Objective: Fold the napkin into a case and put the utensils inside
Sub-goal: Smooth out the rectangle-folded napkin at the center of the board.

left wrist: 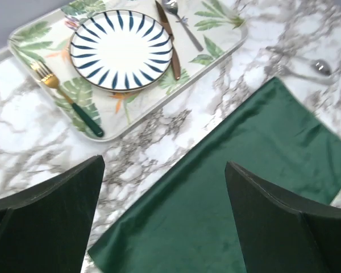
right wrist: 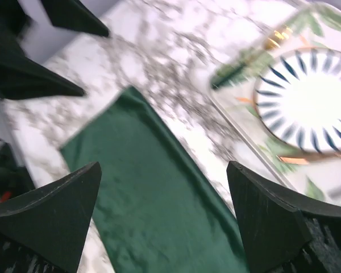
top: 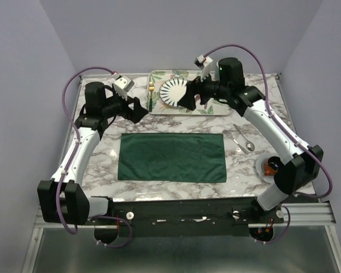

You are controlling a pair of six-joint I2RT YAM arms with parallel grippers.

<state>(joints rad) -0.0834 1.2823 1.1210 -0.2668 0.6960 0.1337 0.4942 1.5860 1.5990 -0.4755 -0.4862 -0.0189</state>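
Left pincer [left wrist: 165, 164] and right pincer [right wrist: 163, 166] hang spread near the flat, sheeny green napkin [top: 172, 157] (leaf-patterned tray [top: 159, 77] upper centre).

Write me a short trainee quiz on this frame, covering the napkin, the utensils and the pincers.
1. True or false: the napkin lies spread flat on the table, not yet folded narrow.
2. Where is the gold fork? A) on the tray, left of the plate; B) on the napkin; C) under the plate.
3. What do the left pincer and the right pincer hold?
Key: 1 true. 2 A. 3 nothing; both stand open and empty.
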